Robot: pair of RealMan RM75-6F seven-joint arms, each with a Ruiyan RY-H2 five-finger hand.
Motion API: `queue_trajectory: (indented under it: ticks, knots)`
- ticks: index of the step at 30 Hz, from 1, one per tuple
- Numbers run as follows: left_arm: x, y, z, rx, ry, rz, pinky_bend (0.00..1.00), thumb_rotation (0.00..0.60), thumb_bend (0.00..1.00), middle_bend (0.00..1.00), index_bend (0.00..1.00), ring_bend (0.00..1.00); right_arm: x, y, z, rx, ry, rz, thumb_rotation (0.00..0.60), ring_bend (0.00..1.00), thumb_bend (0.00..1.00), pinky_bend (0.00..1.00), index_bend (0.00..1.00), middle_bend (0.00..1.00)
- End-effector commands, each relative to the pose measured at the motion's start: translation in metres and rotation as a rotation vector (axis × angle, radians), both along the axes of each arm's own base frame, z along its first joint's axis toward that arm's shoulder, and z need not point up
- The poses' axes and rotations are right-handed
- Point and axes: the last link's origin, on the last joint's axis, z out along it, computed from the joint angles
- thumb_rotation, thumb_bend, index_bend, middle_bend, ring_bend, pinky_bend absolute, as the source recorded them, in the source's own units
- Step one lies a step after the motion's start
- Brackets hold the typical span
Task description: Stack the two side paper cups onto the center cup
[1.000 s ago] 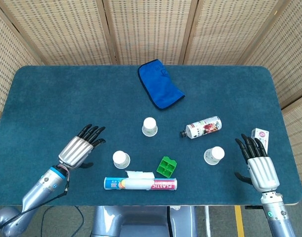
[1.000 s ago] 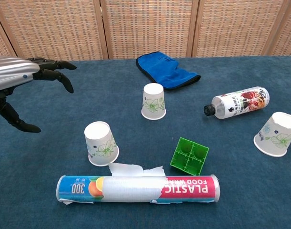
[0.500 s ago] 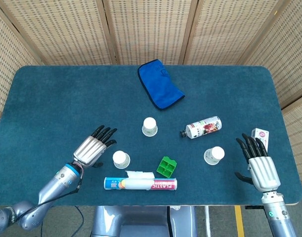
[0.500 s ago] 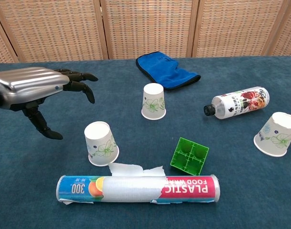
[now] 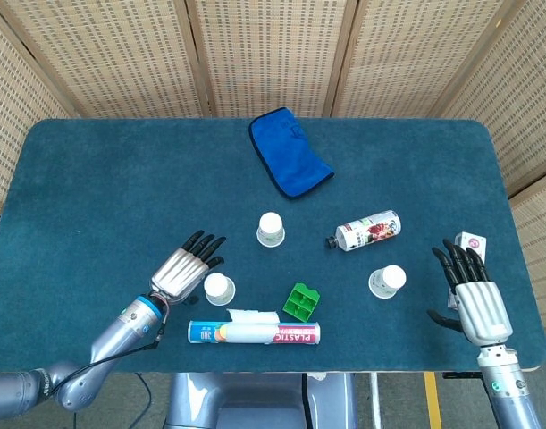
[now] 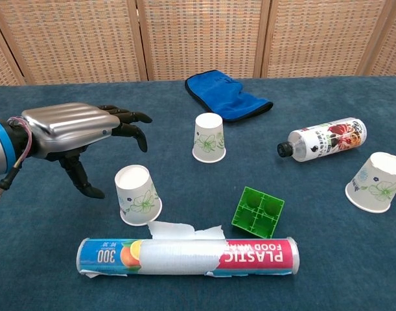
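Three upturned white paper cups with a green leaf print stand on the blue table. The center cup (image 5: 271, 229) (image 6: 209, 138) is in the middle. The left cup (image 5: 219, 288) (image 6: 137, 194) stands near the front, and the right cup (image 5: 385, 281) (image 6: 377, 182) leans at the right. My left hand (image 5: 185, 268) (image 6: 74, 133) hovers open just left of the left cup, fingers spread toward it, not touching. My right hand (image 5: 473, 294) hovers open at the right edge, a short way right of the right cup; the chest view does not show it.
A plastic food wrap roll (image 5: 254, 333) (image 6: 188, 256) lies along the front edge. A green block (image 5: 300, 302) (image 6: 258, 212), a lying bottle (image 5: 366, 230) (image 6: 323, 139), a blue cloth (image 5: 289, 152) (image 6: 227, 95) and a small box (image 5: 472, 244) are also on the table (image 5: 94, 179).
My left hand has moved right across the table, closing in on the left cup. My right hand has drifted slightly right. The cups have not moved.
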Motion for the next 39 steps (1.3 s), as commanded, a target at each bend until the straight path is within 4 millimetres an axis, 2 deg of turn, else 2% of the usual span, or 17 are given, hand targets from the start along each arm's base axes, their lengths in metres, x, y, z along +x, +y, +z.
queue_trajectory:
  ticks: [1, 13, 23, 31, 39]
  knots:
    - [0.003, 0.001, -0.001, 0.004, -0.008, 0.006, 0.00, 0.600, 0.07, 0.00, 0.27, 0.00, 0.000, 0.000, 0.001, -0.003, -0.003, 0.001, 0.600, 0.00, 0.02, 0.00, 0.04, 0.00]
    - [0.010, 0.002, -0.018, -0.027, 0.008, 0.015, 0.00, 0.600, 0.08, 0.00, 0.28, 0.00, 0.000, 0.001, 0.002, 0.001, -0.020, 0.007, 0.600, 0.00, 0.02, 0.00, 0.04, 0.00]
    - [0.011, -0.001, -0.019, -0.027, 0.005, 0.007, 0.00, 0.600, 0.10, 0.00, 0.49, 0.00, 0.001, 0.001, 0.004, 0.001, -0.031, 0.008, 0.600, 0.00, 0.02, 0.00, 0.04, 0.00]
    - [0.012, 0.002, -0.014, -0.007, -0.017, 0.009, 0.00, 0.600, 0.11, 0.00, 0.52, 0.00, 0.000, 0.001, 0.003, 0.007, -0.033, 0.007, 0.600, 0.00, 0.02, 0.00, 0.04, 0.00]
    - [0.035, 0.022, 0.009, 0.047, -0.051, -0.021, 0.00, 0.600, 0.11, 0.00, 0.52, 0.00, -0.004, -0.003, 0.003, 0.013, -0.037, -0.015, 0.600, 0.00, 0.02, 0.00, 0.04, 0.00]
